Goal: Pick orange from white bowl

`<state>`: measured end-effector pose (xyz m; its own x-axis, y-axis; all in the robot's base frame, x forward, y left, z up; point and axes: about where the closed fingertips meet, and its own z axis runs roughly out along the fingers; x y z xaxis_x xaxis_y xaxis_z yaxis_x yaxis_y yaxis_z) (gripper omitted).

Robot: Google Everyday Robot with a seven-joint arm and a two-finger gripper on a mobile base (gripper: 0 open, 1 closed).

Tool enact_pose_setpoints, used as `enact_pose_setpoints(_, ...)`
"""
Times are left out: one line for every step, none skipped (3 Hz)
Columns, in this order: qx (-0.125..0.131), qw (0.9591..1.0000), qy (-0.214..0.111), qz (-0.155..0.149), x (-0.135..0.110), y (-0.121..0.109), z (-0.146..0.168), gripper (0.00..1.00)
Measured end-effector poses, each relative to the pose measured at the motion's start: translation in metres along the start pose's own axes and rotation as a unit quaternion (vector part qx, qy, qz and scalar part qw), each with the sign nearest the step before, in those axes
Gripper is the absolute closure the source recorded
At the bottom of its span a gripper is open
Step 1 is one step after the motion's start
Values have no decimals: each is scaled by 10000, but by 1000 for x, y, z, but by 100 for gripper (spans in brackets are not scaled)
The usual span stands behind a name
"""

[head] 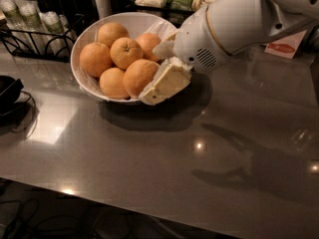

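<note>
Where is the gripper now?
In the camera view, upper centre: the gripper is at the right rim of the bowl, just beside the largest orange.
</note>
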<state>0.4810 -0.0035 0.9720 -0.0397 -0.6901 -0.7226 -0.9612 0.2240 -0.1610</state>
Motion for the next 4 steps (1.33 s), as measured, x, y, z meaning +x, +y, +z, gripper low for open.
enact_pose_setpoints(0,10000,0,0,0,0,0,16)
enact_pose_setpoints(81,9999,-33,50,1,-7,3,21)
enact_pose_setpoints(323,9995,4,-50,-6,-37,13,26)
enact_pose_setpoints(323,9995,4,-50,-6,-37,13,22)
